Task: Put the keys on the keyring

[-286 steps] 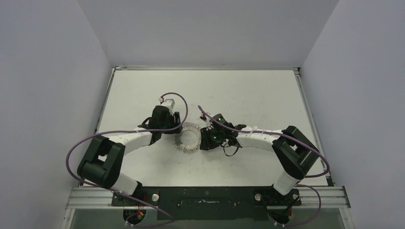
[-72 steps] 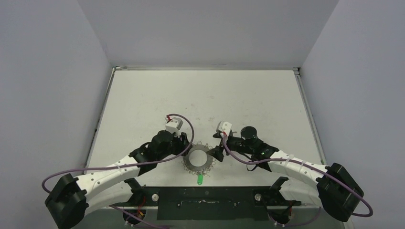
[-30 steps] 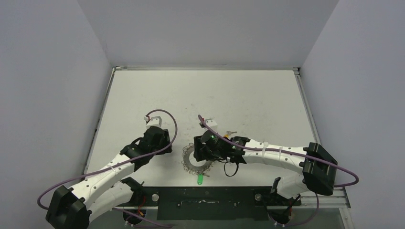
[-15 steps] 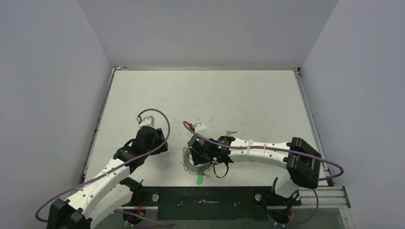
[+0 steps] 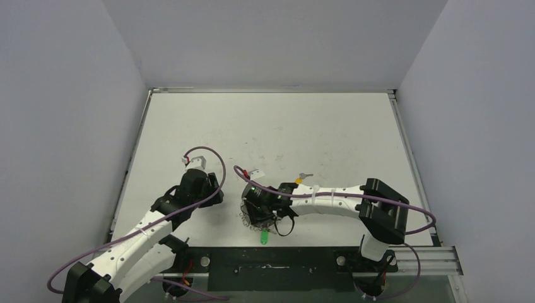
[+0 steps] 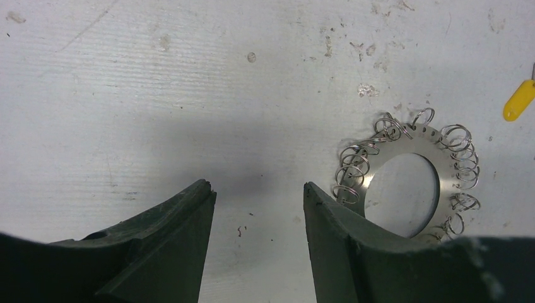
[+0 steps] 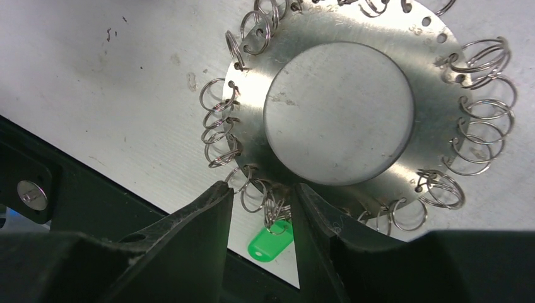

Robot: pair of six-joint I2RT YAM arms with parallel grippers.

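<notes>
Two end effectors are working low over the bench [image 6: 189,95]. The right end effector [image 7: 262,221], fingers narrowly parted, is straddling small wire loops on the near rim of the keyring [image 7: 435,113]; whether it is pinching them cannot be told. The left end effector [image 6: 258,214] is hovering parted and empty just beside the disc. The green-headed key [image 7: 270,243] is lying against those loops, while the yellow-headed key [image 6: 518,101] is lying apart.

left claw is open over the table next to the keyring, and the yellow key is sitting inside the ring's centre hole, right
Not quite. The yellow key is not in the centre hole: the left wrist view shows it lying on the table, apart from the keyring. The rest holds: the left claw is open over the table next to the keyring.
</notes>
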